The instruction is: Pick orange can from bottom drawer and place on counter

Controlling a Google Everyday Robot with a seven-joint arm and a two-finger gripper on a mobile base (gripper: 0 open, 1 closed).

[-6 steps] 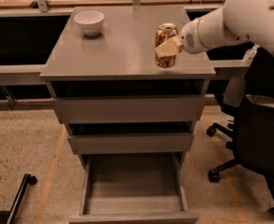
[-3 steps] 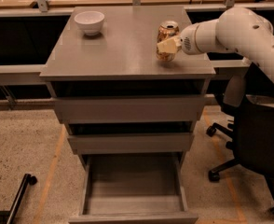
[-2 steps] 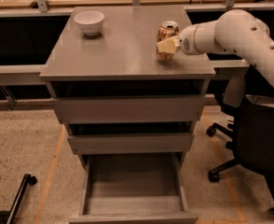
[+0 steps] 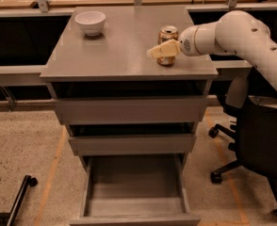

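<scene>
The bottom drawer (image 4: 134,187) lies open and empty, and the orange can (image 4: 168,34) I held raised now stands at 3 o'clock on the bench (image 4: 115,46), my claw (image 4: 162,51) against it, open and no longer gripping, so placement is done.

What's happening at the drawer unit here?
The robot's arm reaches in from the right, its pincer at the orange can, which stands upright on the counter near the front right corner. The bottom drawer is pulled open. A white bowl sits at the counter's back left.
</scene>
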